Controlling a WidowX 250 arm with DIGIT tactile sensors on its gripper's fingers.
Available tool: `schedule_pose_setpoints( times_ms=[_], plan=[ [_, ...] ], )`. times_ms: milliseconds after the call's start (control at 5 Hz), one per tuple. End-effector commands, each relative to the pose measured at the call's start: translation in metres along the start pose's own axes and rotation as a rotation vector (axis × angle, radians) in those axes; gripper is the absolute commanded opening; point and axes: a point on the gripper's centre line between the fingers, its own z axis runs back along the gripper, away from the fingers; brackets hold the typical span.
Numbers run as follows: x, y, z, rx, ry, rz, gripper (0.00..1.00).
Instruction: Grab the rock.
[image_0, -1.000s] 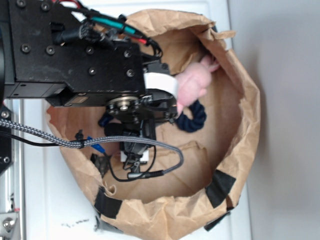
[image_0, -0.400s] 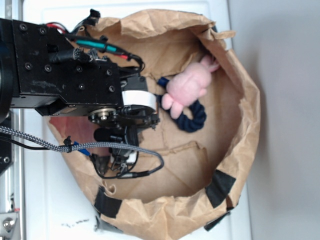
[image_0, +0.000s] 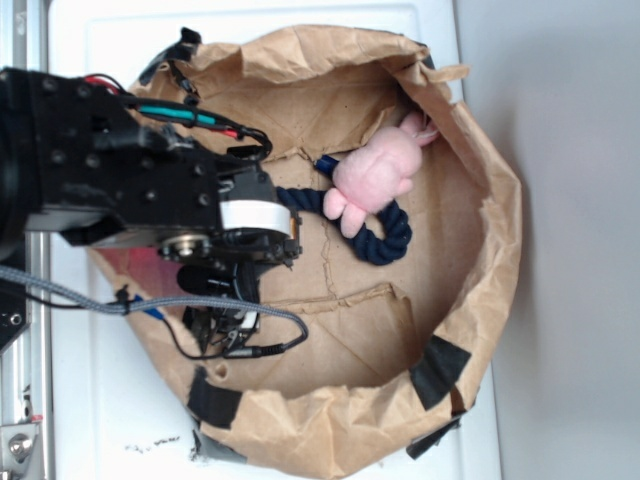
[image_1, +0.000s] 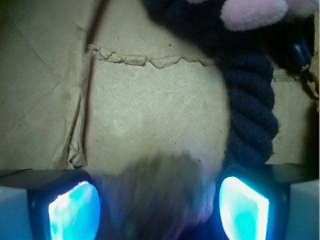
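In the wrist view the rock (image_1: 160, 195), a blurred grey-brown lump, fills the gap between my two blue-lit pads (image_1: 75, 212). It reaches both of them. My gripper (image_1: 159, 210) is shut on it, low over the brown paper floor (image_1: 150, 110). In the exterior view the black arm (image_0: 150, 190) hangs over the left side of the bag and hides both the rock and the fingers.
The dark blue rope (image_1: 250, 115) runs up from behind my right finger, and its loop (image_0: 380, 235) lies mid-bag. The pink plush toy (image_0: 375, 175) lies on the rope. The torn paper bag wall (image_0: 480, 250) rings everything. A camera cable (image_0: 250, 340) dangles below the arm.
The arm has moved left across the bag, uncovering more of the rope and the whole plush toy. The toy and the rope have stayed in place.
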Motion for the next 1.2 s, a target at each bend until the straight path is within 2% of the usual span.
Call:
schedule_pose_setpoints(
  times_ms=[0,200,400,800,1000],
  plan=[
    [-0.001,-0.012,-0.001,-0.014,0.009,-0.004,1.0],
    [-0.006,-0.015,0.002,-0.027,0.014,0.0,0.73],
    [-0.009,-0.014,0.004,-0.032,0.009,0.012,0.0],
    [-0.008,-0.012,0.011,-0.052,-0.02,0.025,0.0],
    [0.004,-0.014,0.04,-0.081,-0.009,0.089,0.0]
  ],
)
